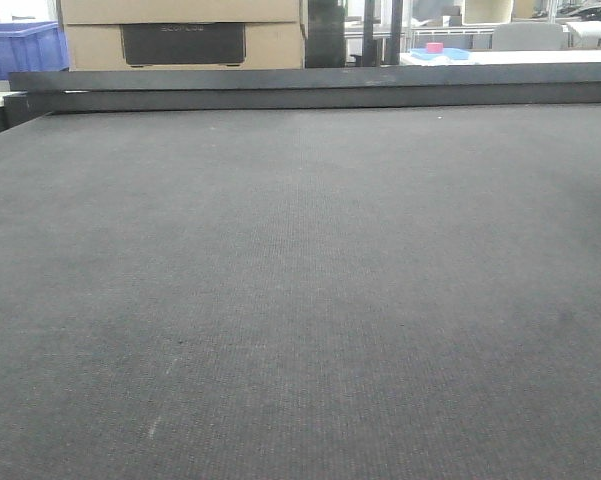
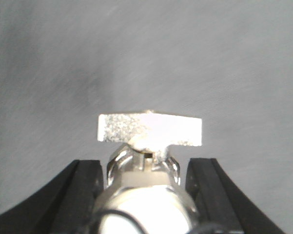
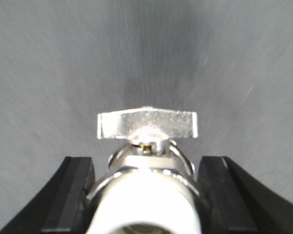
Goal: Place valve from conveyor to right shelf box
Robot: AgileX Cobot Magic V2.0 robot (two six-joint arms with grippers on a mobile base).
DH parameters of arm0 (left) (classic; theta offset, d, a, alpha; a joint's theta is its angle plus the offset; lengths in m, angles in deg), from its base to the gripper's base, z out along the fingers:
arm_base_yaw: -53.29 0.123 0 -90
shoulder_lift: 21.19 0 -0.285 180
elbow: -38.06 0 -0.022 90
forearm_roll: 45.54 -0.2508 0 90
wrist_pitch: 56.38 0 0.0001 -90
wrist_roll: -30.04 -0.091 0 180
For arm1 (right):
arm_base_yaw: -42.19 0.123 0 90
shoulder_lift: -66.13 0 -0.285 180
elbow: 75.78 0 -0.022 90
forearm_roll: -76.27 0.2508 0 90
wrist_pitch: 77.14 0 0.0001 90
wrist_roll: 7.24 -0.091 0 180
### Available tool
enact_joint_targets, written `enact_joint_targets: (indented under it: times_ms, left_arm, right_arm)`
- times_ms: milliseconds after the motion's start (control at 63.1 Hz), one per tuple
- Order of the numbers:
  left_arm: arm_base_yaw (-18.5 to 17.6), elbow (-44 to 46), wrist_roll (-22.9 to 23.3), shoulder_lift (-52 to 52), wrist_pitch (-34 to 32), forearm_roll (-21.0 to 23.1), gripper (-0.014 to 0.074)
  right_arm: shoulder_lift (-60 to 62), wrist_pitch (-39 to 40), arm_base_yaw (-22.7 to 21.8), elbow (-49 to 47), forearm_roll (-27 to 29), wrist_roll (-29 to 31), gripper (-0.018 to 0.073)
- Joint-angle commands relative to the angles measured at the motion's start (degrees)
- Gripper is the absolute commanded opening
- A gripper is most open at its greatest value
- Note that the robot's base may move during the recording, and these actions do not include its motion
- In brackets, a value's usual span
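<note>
The conveyor [image 1: 300,300] is a wide dark grey woven belt that fills the front view, and neither arm shows there. In the left wrist view a silver metal valve [image 2: 150,129] with a flat T-shaped handle sits between the black fingers [image 2: 90,185]. My left gripper [image 2: 145,163] is shut on its round body above the belt [image 2: 63,58]. The right wrist view shows a similar silver valve [image 3: 147,124], with my right gripper [image 3: 146,160] shut on its body over the belt [image 3: 63,58]. The right shelf box is out of view.
A dark rail [image 1: 310,88] runs along the belt's far edge. Behind it stand a cardboard box [image 1: 180,35], a blue crate [image 1: 20,48] at far left and a white table with a pink and blue item [image 1: 436,50] at right.
</note>
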Motion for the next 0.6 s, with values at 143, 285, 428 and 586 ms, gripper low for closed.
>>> enact_joint_targets:
  times_ms: [143, 285, 428, 586]
  left_arm:
    - [-4.81, -4.96, 0.2, -8.55, -11.71, 1.77, -0.0111]
    - [-5.66, -10.59, 1.27, -13.19, -20.49, 1.77, -0.0111]
    - [-5.66, -16.08, 1.87, -17.05, -25.43, 0.69, -0.0111]
    - [-5.66, -20.73, 1.87, -21.2, -26.02, -1.45, -0.0111]
  right_arm:
    - [9.29, 10.66, -0.01, 3.11, 2.05, 0.35, -0.0167]
    - [14.76, 15.36, -0.01, 7.84, 2.05, 3.98, -0.0167]
    - [20.58, 21.02, -0.01, 14.46, 2.05, 5.7, -0.0167]
    - [25.92, 21.73, -0.01, 19.3, 2.05, 5.84, -0.0167]
